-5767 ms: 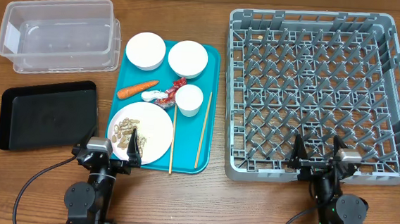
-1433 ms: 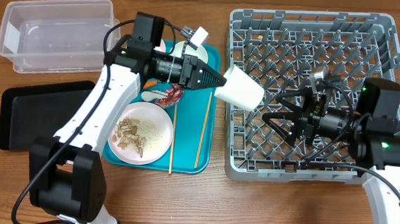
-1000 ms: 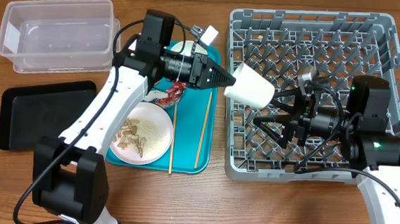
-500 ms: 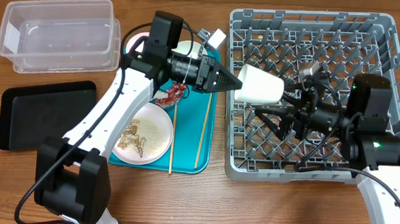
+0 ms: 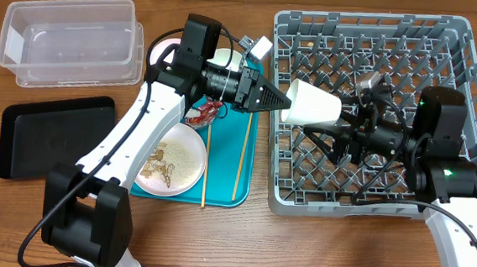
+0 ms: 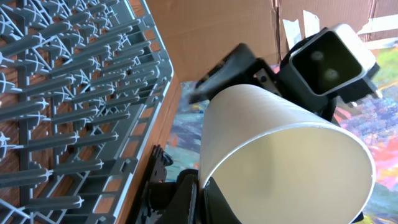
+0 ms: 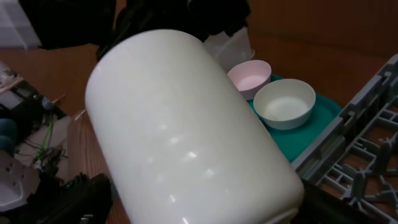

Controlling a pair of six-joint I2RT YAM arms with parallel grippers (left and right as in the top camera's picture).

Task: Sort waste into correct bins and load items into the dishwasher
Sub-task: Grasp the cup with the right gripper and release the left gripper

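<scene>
Small white cup lies on its side in the air over the grey dish rack's 9 o'clock edge, mouth toward 9. Left gripper pinches the rim, one finger inside. Right gripper is spread wide at the cup's base; contact unclear.

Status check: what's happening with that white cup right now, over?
Left fingers shut on cup rim. Cup sideways over rack, left edge. Right fingers open at its base. No obstacle seen.
</scene>
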